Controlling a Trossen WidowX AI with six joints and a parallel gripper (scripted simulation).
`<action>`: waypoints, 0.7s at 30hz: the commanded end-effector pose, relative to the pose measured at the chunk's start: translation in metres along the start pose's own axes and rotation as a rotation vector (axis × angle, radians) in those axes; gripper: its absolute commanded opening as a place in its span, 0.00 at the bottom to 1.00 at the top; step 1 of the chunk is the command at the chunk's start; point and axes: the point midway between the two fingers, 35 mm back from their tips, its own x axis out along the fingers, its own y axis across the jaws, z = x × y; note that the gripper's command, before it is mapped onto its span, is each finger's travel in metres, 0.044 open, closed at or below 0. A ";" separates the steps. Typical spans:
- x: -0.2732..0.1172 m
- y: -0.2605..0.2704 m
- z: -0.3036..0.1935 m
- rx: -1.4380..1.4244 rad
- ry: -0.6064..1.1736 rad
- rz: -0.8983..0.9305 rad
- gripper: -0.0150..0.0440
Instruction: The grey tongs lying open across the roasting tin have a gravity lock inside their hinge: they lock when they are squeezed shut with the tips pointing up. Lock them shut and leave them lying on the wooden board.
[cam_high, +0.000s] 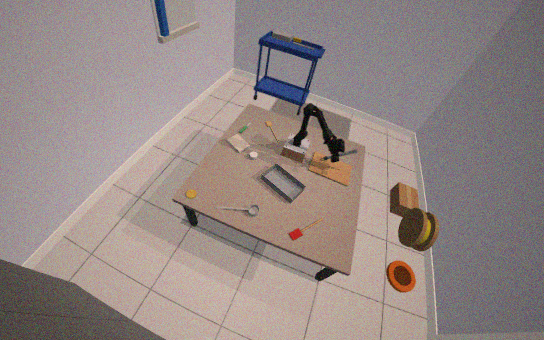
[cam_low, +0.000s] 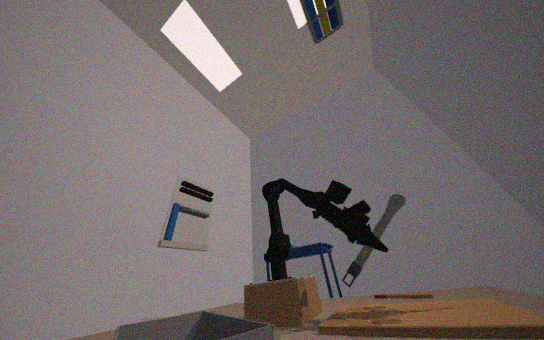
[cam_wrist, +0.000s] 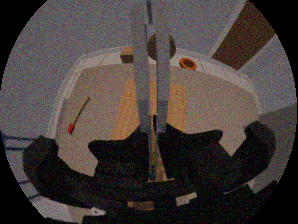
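Observation:
The grey tongs (cam_high: 351, 152) (cam_low: 387, 216) (cam_wrist: 141, 65) are held in the air above the wooden board (cam_high: 344, 176) (cam_low: 425, 331) (cam_wrist: 178, 107). In the exterior view they lean steeply, with the rounded tip end up and the end with the small square loop down. In the wrist view their two arms run side by side with a narrow gap. My gripper (cam_high: 335, 159) (cam_low: 383, 248) (cam_wrist: 150, 117) is shut on them below mid-length. Whether the lock has caught cannot be seen. The roasting tin (cam_high: 283, 184) (cam_low: 162, 327) holds nothing.
The arm's base stands on a brown block (cam_high: 293, 154) (cam_low: 272, 302) beside the board. A red-headed spatula (cam_high: 296, 234) (cam_wrist: 70, 128) and a ladle (cam_high: 253, 210) lie near the front edge. A white round item (cam_high: 253, 155) and a yellow disc (cam_high: 191, 194) lie on the left.

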 end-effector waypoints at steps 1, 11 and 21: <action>0.003 -0.001 0.006 0.001 0.049 -0.001 0.00; 0.007 -0.001 0.011 0.009 0.207 -0.003 0.00; 0.005 0.002 0.016 0.002 0.367 -0.009 0.00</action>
